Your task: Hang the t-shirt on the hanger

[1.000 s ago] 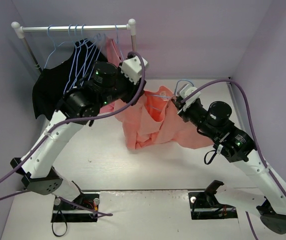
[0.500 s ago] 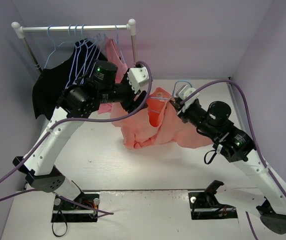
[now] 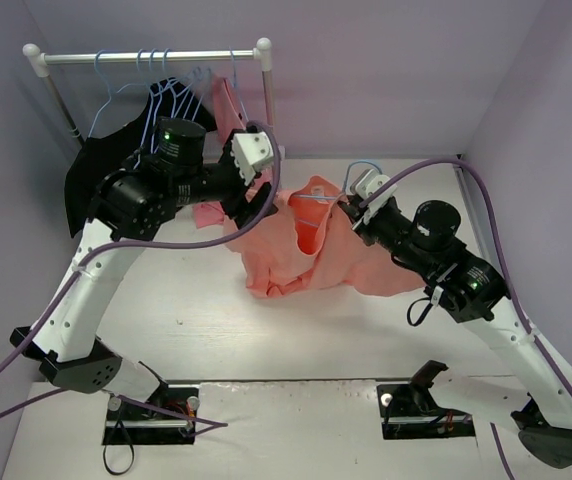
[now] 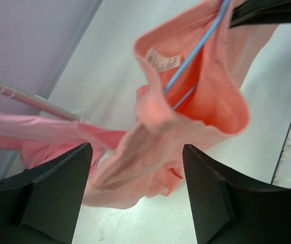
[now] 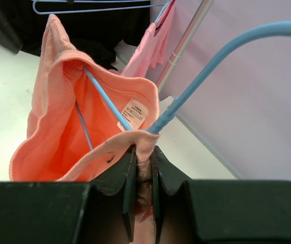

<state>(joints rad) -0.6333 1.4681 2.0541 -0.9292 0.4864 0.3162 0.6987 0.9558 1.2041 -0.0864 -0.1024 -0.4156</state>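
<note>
White surface (image 3: 186,320) below, the t-shirt (image 3: 296,255) droops from the hanger (image 5: 211,66) at centre — right end effector (image 5: 144,152) clamped shut on its collar, left end effector (image 4: 136,148) gaping and empty, with loose cloth at its three o'clock.

I have the rack (image 3: 146,57) at the back left of the table (image 3: 216,330), with garments (image 3: 96,180) hanging on it. The t-shirt (image 3: 296,250) sits mid-table in front, the hanger (image 4: 197,46) inside its neck opening. The left gripper (image 4: 137,152) is on its left and the right gripper (image 5: 141,152) on its right.

Lab test cell: 2 table-bolted robot arms (image 3: 96,290), lilac walls (image 3: 386,70), white table (image 3: 216,320), small clothes rack (image 3: 146,57).
</note>
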